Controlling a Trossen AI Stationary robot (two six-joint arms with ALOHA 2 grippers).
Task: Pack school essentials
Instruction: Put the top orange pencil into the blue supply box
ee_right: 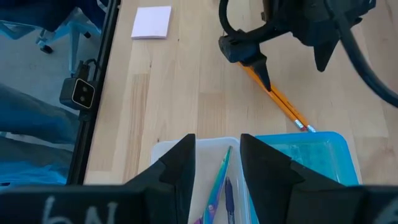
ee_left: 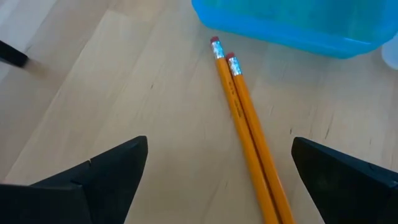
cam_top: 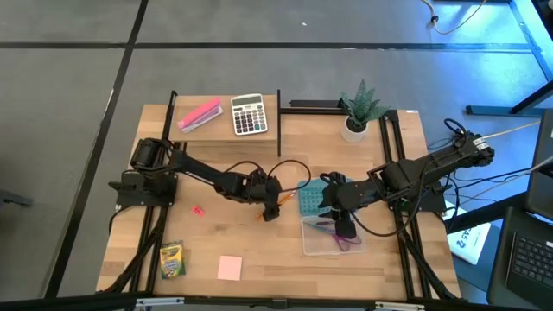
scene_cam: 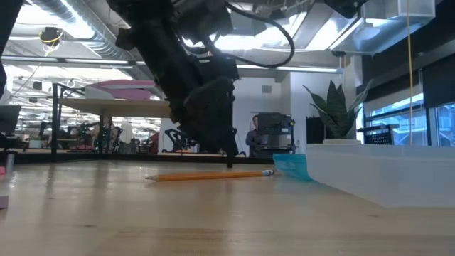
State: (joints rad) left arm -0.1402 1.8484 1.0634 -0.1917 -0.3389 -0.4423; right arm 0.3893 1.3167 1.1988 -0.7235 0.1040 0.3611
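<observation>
Left gripper (ee_left: pixel 217 180): matte black, wedge-shaped fingers spread wide and holding nothing, poised low over the table with one finger on each side of the pencils. By my reading this stance is set up for a pinch across the shafts.

Pencils (ee_left: pixel 245 127): two, not one. Orange-yellow painted wood, slim shafts, metal ferrules, pink-red eraser tips. They lie flat and side by side, touching, eraser ends just short of the blue lid (ee_left: pixel 292 25).

Clear plastic box (cam_top: pixel 313 244): shallow, translucent, rectangular, open-topped, in front of the right arm. It looks to be the packing container, placed centrally so either arm may reach it.

Blue lid: glossy translucent plastic with rounded corners, lying beside the box and out of its opening.

Purple-handled scissors (ee_right: pixel 217 183): already in the box, blades slim and shiny.

Right gripper (ee_right: pixel 217 165): held above the box, dark fingers parted by a narrow gap, nothing between them.

Crayon box (cam_top: pixel 172 259): small yellow-green carton, near the front edge on the left side, unpacked.

Pink notepad (cam_top: pixel 229 268): square, flat paper block, just beside the carton, unpacked.

Small red piece (cam_top: pixel 197 210): tiny, loose on the wood near the left arm; nature unclear.

Table (cam_top: pixel 259 246): pale wood planks, smooth grain.
</observation>
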